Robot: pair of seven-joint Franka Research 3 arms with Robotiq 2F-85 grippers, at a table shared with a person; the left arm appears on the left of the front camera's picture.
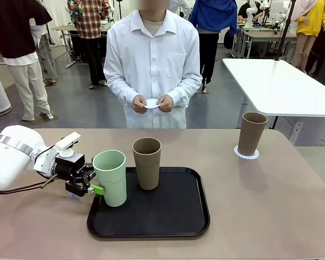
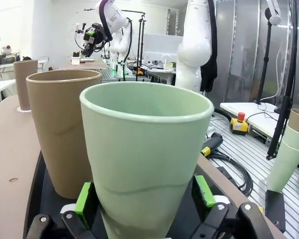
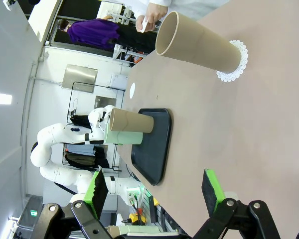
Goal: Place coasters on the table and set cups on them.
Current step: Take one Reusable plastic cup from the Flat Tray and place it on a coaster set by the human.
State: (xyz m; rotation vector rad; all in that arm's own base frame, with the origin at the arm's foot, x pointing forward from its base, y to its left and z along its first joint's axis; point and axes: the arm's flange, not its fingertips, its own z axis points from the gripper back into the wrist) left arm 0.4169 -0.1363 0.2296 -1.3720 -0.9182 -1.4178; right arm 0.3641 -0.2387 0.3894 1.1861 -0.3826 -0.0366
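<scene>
Handling comes first with the tall, tapered, pale mint-green matte tumbler (image 1: pixel 110 177), which stands upright at the left end of the black rounded-corner tray (image 1: pixel 176 225), just beside a tan-brown tumbler (image 1: pixel 147 162) of the same shape on that tray. It looks light, stiff and thin-walled, and it is empty as far as the left wrist view shows. Its smooth matte skin should give rubber pads fair purchase. Being tall and narrow at the foot, it would likely tip if nudged high or swung fast. The left gripper (image 2: pixel 144 196) straddles its lower half, a green pad (image 2: pixel 83 197) on each side close against the wall; I cannot tell whether they press or stop just short. That low hold seems sound: the wall widens upward, so the cup should wedge into the jaws rather than slip down. The right gripper (image 3: pixel 155 194) hangs wide apart and empty above the beige-tan table top (image 3: pixel 269 124), facing a second tan-brown tumbler (image 3: pixel 199 47) that stands on a white lacy round coaster (image 3: pixel 228 74). The person's hands (image 1: pixel 140 104) hold another white disc (image 1: pixel 151 103).
</scene>
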